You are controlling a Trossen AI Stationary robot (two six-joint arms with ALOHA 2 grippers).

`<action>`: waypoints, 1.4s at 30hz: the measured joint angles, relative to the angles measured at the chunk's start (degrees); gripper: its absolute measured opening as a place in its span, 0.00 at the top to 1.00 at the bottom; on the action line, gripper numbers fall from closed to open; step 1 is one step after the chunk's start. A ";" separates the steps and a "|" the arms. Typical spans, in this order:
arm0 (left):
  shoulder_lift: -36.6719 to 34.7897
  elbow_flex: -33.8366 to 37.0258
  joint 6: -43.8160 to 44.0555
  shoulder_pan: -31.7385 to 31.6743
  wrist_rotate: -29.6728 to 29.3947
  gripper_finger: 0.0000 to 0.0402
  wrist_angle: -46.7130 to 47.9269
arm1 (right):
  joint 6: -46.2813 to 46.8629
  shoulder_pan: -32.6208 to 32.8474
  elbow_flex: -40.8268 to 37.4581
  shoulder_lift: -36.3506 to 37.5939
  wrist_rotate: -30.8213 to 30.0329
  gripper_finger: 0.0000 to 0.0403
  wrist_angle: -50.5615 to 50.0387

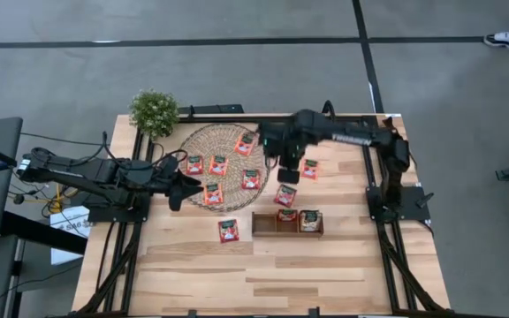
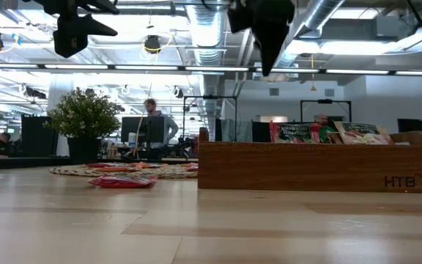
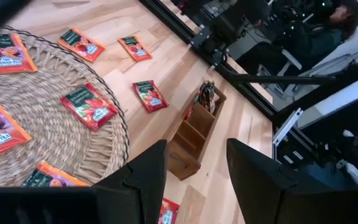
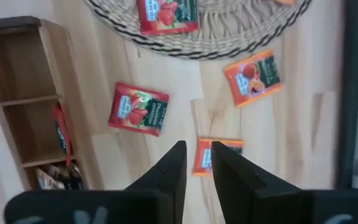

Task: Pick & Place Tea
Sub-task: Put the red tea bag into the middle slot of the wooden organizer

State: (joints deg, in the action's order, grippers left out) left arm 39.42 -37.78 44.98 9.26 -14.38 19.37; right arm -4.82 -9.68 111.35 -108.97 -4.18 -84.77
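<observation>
Hovering above the counter (image 1: pixel 263 274), the right gripper (image 4: pixel 196 163) hangs over a loose orange sachet (image 4: pixel 211 155) that lies flat on the wood, just off the woven mat (image 1: pixel 203 146) at about its 3 o'clock. Its jaws stand narrow with a slim gap, nothing between them.

The left gripper (image 3: pixel 194 171) waits over the mat's 7 o'clock edge, jaws partly open and empty.

Progress, judged from how things lie:
- The wooden tray (image 1: pixel 287 231) sits at about 5 o'clock from the mat. Its right-hand compartment holds a few sachets (image 1: pixel 309 219); the middle one holds at least one (image 1: pixel 287 215); the left one looks empty.
- Most tea is still out. On the mat: red sachets (image 1: pixel 194 164) near the centre, others toward 1 and 3 o'clock, and an orange one at the 6 o'clock rim (image 1: pixel 212 192).
- Loose on the counter: one red sachet (image 1: pixel 285 195) just above the tray, one (image 1: pixel 228 230) to the tray's 9 o'clock, and one (image 1: pixel 309 168) beside the right arm.

Call it early days: a small share placed, the bulk remaining. Likely next step is the right arm's descent onto the sachet under it. Flat packets on bare wood give the jaws little edge to catch, so a slipped pinch is the risk.

A potted plant (image 1: pixel 154 110) stands at the mat's 10 o'clock, clear of the work.
</observation>
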 joint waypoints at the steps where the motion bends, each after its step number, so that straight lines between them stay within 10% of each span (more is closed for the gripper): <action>1: 0.00 0.00 0.66 0.02 -0.43 0.61 -0.01 | -0.70 -1.60 0.00 -0.02 1.96 0.82 0.00; 8: 0.00 0.00 4.11 0.00 -2.52 0.61 0.00 | -3.22 -9.07 -2.90 -0.03 13.18 0.72 2.78; 24: 0.00 0.00 7.20 0.00 -4.54 0.61 0.01 | -4.51 -9.00 -23.63 -0.13 13.21 0.67 16.13; 42: 0.02 0.00 9.98 -0.02 -5.25 0.61 -0.01 | -2.71 -2.84 -25.56 -3.19 13.24 0.65 25.45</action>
State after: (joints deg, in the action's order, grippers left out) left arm 39.44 -37.78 54.97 9.23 -19.62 19.35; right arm -7.53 -12.52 85.79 -112.15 9.06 -59.33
